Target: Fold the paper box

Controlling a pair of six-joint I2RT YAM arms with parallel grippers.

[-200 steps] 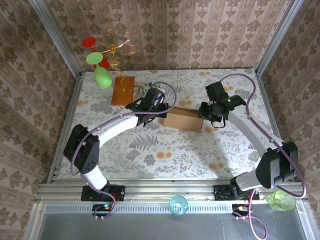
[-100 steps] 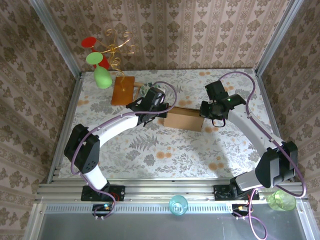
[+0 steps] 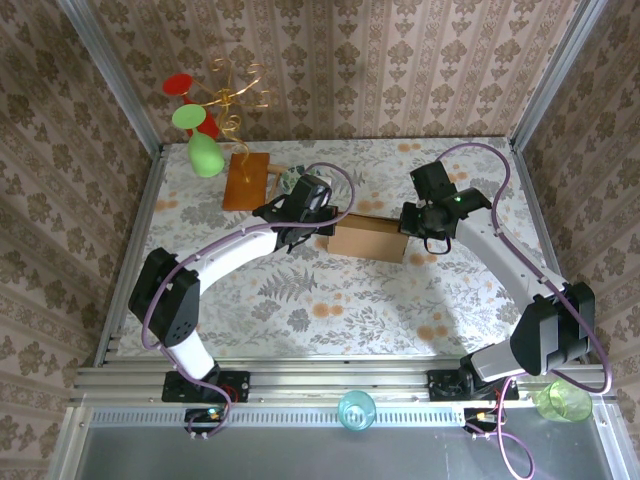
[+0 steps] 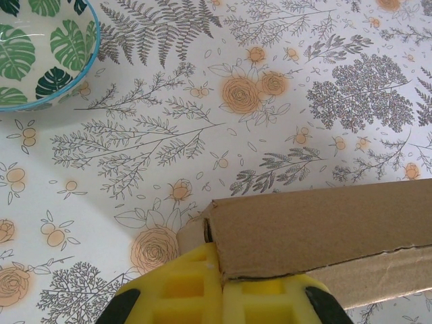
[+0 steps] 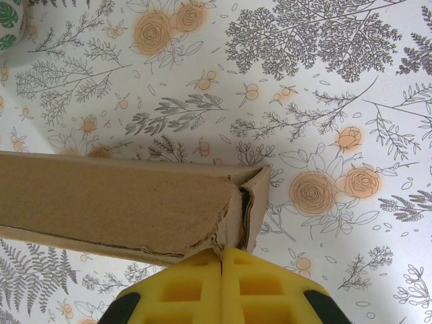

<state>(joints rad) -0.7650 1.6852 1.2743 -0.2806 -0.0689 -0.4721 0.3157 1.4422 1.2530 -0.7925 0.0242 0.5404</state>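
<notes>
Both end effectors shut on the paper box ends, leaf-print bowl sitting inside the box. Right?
No: the bowl sits on the table, apart from the paper box, as the left wrist view shows. The left end effector and the right end effector are each shut on an end of the box.

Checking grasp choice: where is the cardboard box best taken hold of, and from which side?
Grip the box at its two short ends, on the thin cardboard edges at the corners, coming in from each outer side. The body looks too wide to span, while those edges suit a narrow pinch: the left tool and right tool are shut on them.
</notes>
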